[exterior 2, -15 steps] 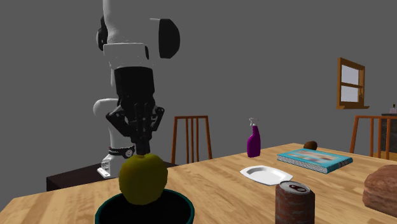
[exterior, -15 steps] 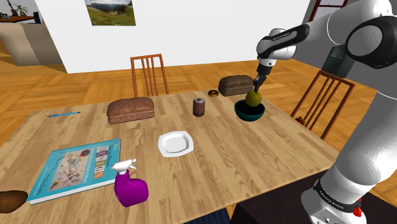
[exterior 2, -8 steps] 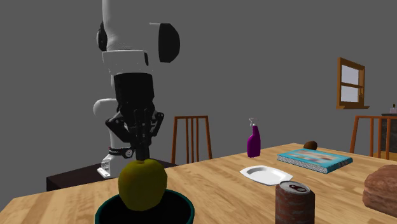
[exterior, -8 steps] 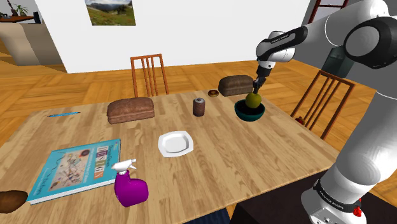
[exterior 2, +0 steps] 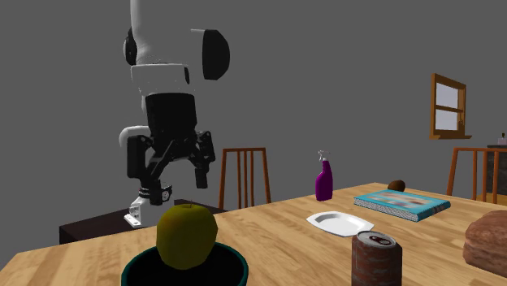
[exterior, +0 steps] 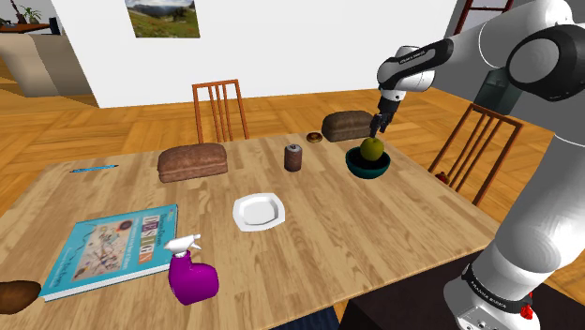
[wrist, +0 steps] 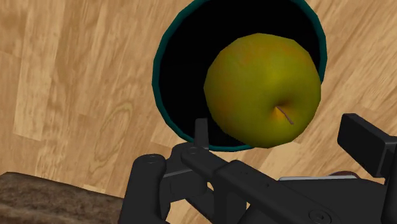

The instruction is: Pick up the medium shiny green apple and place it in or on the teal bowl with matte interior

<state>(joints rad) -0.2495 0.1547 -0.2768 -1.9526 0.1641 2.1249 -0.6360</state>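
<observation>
The yellow-green apple (exterior: 371, 148) rests inside the dark teal bowl (exterior: 367, 170) near the table's far edge on the shoulder view's right. My black gripper (exterior: 379, 123) hangs just above the apple with its fingers spread apart and not touching it. In the second exterior view the apple (exterior 2: 186, 235) sits in the bowl (exterior 2: 136, 264) and the gripper (exterior 2: 166, 173) is open a little above and behind it. The wrist view looks down on the apple (wrist: 262, 89), stem up, within the bowl's rim (wrist: 161, 95), between the parted fingers (wrist: 201, 129).
A brown can (exterior: 293, 157) stands just left of the bowl and a dark loaf (exterior: 348, 125) lies behind it. Further left are another loaf (exterior: 191, 162), a white plate (exterior: 258, 211), a book (exterior: 112, 248) and a purple spray bottle (exterior: 192, 274). Wooden chairs (exterior: 220, 108) stand around the table.
The fingers, shut on the apple's top a moment ago, have sprung apart and let go. The apple has settled into the bowl, and the gripper now stands just above it.
</observation>
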